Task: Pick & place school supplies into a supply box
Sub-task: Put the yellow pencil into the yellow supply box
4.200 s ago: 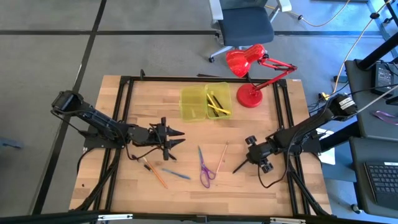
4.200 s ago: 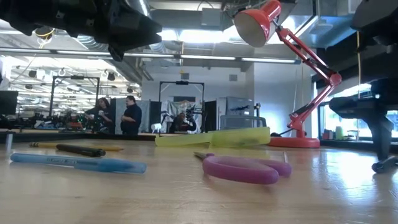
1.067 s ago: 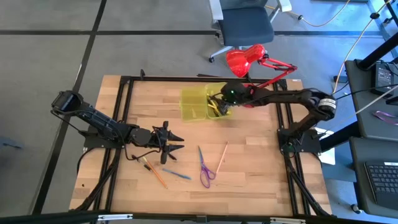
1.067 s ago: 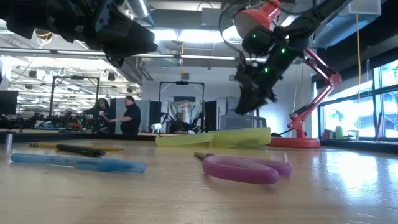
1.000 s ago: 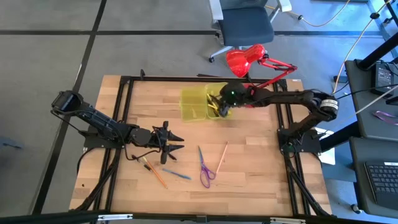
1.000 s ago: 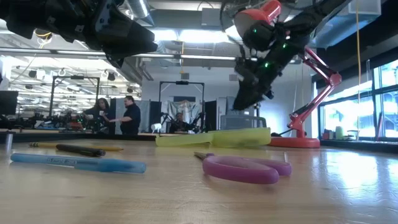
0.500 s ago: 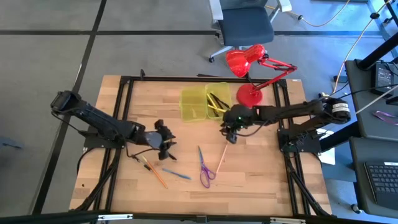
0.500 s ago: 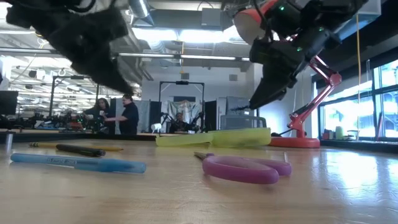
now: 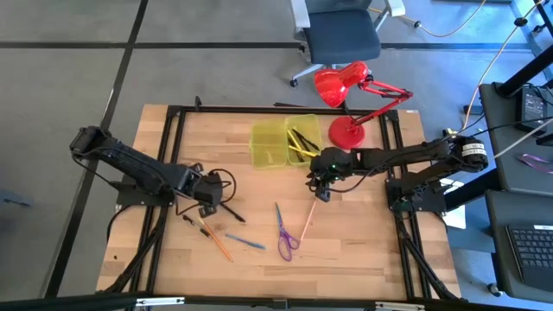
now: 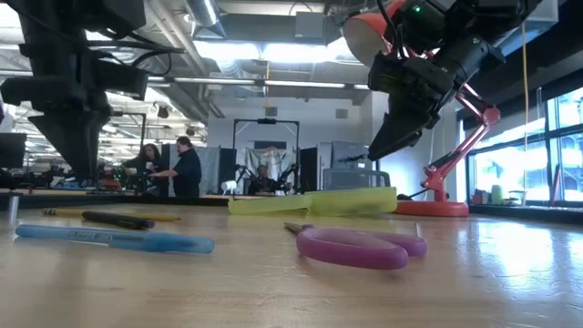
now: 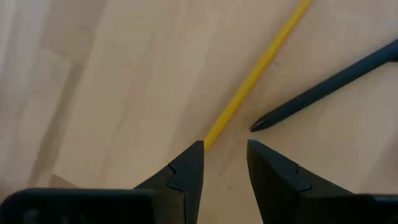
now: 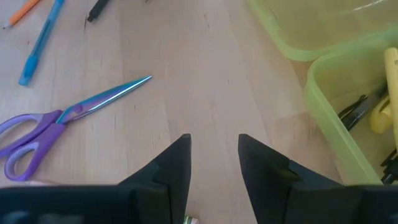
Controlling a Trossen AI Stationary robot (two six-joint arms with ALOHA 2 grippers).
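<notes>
Jaws of both grippers stand apart, empty: left gripper [image 9: 210, 197] at centre-left over a yellow pencil [image 11: 255, 68], right gripper [image 9: 320, 189] mid-frame above the pink pencil [image 9: 308, 219].

Bare desk [image 9: 363, 233] lay open right of the scissors [image 9: 284, 233]; the red lamp [image 9: 348, 97] crowded the supply box [image 9: 285, 142] on its right side.

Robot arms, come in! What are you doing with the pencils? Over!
Left gripper open, low over yellow pencil. Right gripper open, empty, beside supply box. Scissors and pens on table. Nothing blocking.
</notes>
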